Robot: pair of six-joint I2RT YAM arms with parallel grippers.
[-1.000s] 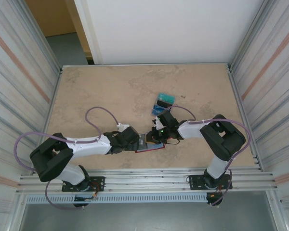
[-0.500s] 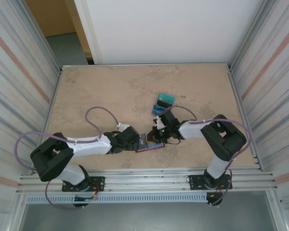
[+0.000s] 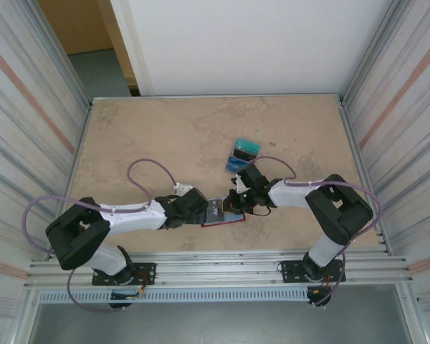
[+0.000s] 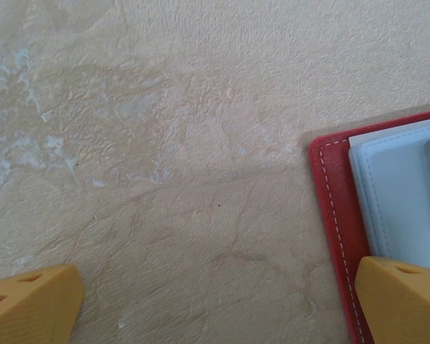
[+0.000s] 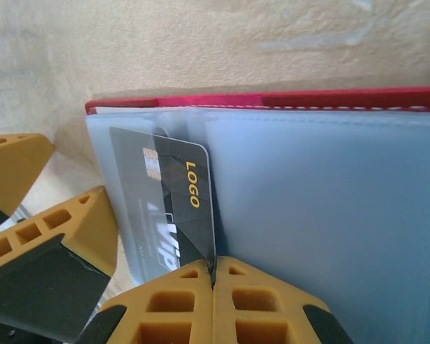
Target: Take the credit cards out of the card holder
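The wallet (image 3: 226, 217) lies open and flat on the tabletop (image 3: 165, 136), close to the near edge and about at its middle, between the two arms. It is red outside, with white stitching along the rim, and it has grey-blue pockets inside.

The left tool (image 3: 203, 209) is low at the left end of the wallet. In its wrist view the left tool (image 4: 215, 308) has its two yellow fingers (image 4: 32, 301) wide apart. One is over bare tabletop (image 4: 165, 143) and the other is at the red rim of the wallet (image 4: 331, 215). It holds nothing.

The right tool (image 3: 234, 206) is at the right end of the wallet. In its wrist view the right tool (image 5: 213, 287) has its pads pressed together. The lower corner of a dark card (image 5: 168, 208) runs into the seam between them, so the pads are clamped on this card. The card carries the yellow word "LOGO" and sits in a pocket at one end of the wallet (image 5: 322, 215), partly under a frosted layer.

A small object lies loose on the tabletop, farther from the near edge and a little right of the middle. It is teal and blue, with a black part between, and is near the right arm.
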